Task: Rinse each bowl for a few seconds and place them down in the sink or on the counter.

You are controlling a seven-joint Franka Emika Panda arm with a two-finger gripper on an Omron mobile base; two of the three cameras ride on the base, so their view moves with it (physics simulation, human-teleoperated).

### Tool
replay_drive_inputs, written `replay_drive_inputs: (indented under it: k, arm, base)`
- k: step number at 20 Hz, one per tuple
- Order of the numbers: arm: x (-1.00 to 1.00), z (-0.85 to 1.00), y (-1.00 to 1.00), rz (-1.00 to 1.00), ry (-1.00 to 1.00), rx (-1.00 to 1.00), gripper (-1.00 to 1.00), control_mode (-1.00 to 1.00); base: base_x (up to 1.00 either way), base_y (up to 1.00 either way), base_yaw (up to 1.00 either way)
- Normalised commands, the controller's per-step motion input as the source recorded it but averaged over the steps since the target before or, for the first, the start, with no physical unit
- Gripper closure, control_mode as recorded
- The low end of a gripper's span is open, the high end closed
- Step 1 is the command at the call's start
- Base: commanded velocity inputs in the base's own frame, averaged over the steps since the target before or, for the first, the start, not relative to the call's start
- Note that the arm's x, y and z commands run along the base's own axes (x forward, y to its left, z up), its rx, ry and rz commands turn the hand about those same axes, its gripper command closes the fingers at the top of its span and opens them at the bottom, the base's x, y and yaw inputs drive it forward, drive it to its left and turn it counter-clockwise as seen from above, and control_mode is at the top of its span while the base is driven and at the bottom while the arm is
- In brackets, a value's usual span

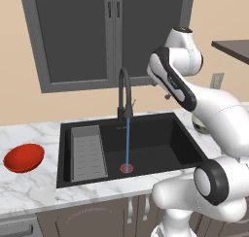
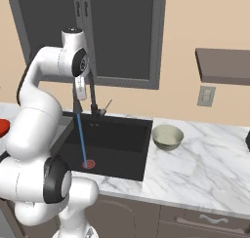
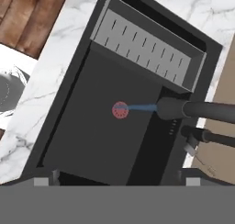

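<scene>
The shallow red bowl [image 1: 24, 158] lies on the white marble counter [image 1: 29, 192] left of the black sink [image 1: 160, 139]; its edge [image 2: 2, 127] peeks out beside my arm. Right of the sink [image 2: 122, 134] stands the grey-beige bowl [image 2: 168, 137], cream inside, largely hidden behind my arm in the left base view. A thin blue stream runs from the black arched tap [image 1: 125, 93] onto the red drain [image 1: 127, 168]. My gripper [image 2: 79, 93] hangs high over the basin beside the tap, open and holding nothing. From above, my gripper [image 3: 118, 181] looks down on the drain [image 3: 120, 110].
A grey ribbed tray [image 1: 88, 153] fills the sink's left end. A dark-framed window stands behind the tap. A dark brown shelf [image 2: 224, 66] juts out at the upper right above a wall outlet [image 2: 206, 95]. Bare marble [image 2: 205, 159] stretches right of the beige bowl.
</scene>
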Motion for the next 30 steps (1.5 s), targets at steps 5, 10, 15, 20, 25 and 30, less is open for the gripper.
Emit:
replay_drive_inputs:
  k: [5,10,15,20,25,30]
  arm:
    - [-0.05,0.00,0.47,0.17,-0.02,0.00,-1.00,-1.00]
    - [-0.08,0.00,0.29,0.16,0.00,0.02,-1.00,-1.00]
    - [-0.05,-0.01,0.36,0.11,0.00,0.01,-1.00,-1.00]
    - [-0.02,-0.03,0.54,0.05,0.00,0.00,-1.00,-1.00]
    - [0.00,-0.07,0.46,0.02,0.00,0.02,-1.00,-1.00]
    - [0.00,0.00,0.48,0.00,0.00,0.00,-1.00,-1.00]
  base:
    - [0.00,0.00,0.00]
    - [0.00,0.00,0.00]
    - [0.00,0.00,0.00]
    - [0.00,0.00,0.00]
    - [0.00,0.00,0.00]
    - [0.00,0.00,0.00]
